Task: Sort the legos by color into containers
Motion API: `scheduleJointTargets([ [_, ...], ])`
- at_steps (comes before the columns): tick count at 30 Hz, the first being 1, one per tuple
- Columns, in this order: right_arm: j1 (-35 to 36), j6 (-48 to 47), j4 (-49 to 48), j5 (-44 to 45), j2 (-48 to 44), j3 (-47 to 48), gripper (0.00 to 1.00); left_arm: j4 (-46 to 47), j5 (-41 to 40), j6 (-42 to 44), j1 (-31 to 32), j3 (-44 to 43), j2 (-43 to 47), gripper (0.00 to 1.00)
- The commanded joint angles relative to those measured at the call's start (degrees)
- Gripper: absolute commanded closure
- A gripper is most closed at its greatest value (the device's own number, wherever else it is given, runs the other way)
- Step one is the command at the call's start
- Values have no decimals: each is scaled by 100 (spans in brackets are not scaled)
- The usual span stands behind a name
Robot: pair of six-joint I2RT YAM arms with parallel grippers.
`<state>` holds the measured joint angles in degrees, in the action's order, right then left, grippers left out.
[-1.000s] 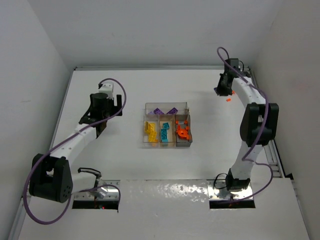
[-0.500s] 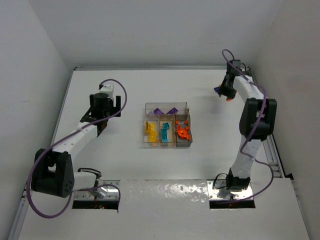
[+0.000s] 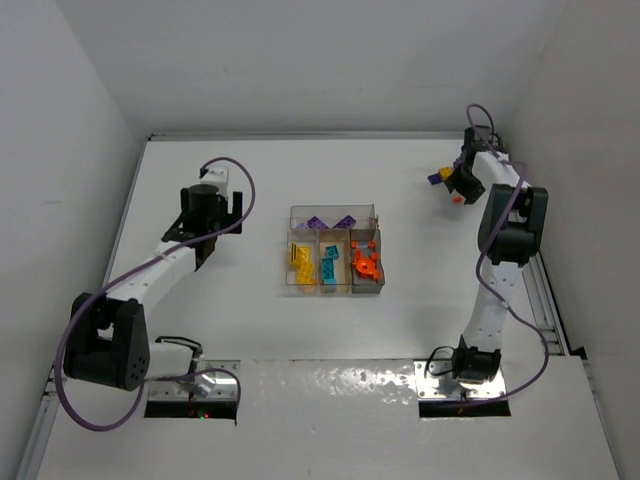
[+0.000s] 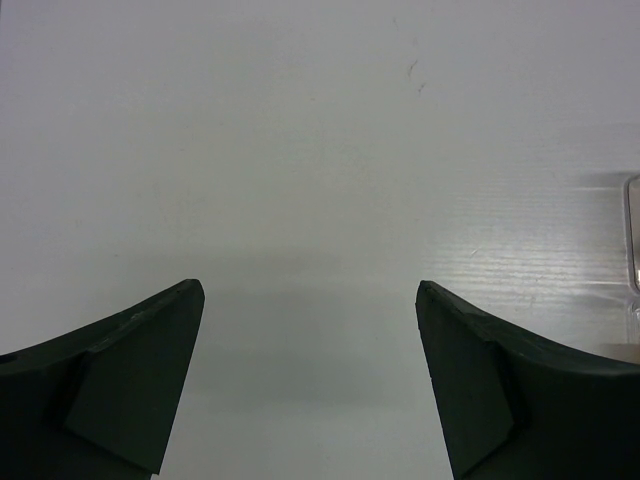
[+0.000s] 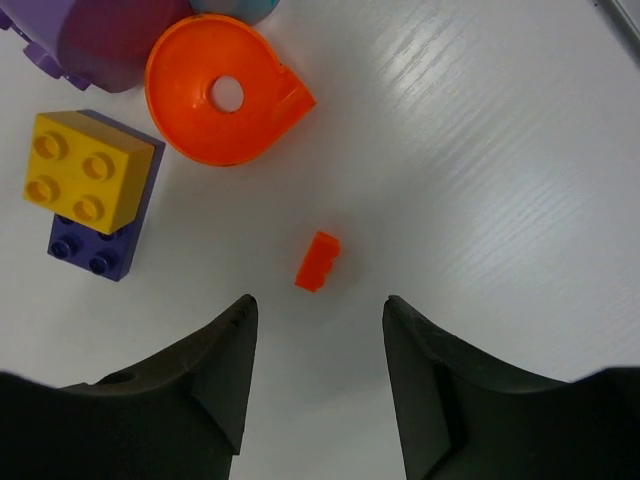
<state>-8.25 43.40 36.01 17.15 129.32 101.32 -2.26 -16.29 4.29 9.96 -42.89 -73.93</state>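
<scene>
Framing an orange-red lego [image 5: 318, 261], possibly two-stud, right end effector [image 5: 318, 305] spread, left end effector [image 4: 310, 288] likewise spread over table [image 4: 300, 120].

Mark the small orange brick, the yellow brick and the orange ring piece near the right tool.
small orange brick [image 5: 318, 261], right wrist view, centre of its top face.
yellow brick [image 5: 88, 170], right wrist view, middle of its studded top.
orange ring piece [image 5: 190, 105], right wrist view, flat face left of the hole.

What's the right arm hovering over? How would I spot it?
At the table's far right side, the right end effector points down. Just ahead lies a tiny orange-red brick, far smaller than the round orange piece and yellow-on-purple block nearby.
</scene>
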Motion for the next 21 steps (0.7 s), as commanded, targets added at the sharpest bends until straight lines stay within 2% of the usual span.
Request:
scheduleJointTargets([
  [1,-10,354,-217,-36,155,300,47,59,47,19,-73,-219,-42,14],
  [10,-27,591,-191,60,515,362,49,94,30,45,-73,-228,-34,14],
  [13,-71,626,-173,87,603,415,55,77,12,54,-73,-219,-16,15],
  [19,-98,661,-155,122,516,170,78,77,-14,28,-73,-193,19,14],
  [21,-98,609,-261,166,454,55,96,103,-14,45,-73,-184,19,14],
])
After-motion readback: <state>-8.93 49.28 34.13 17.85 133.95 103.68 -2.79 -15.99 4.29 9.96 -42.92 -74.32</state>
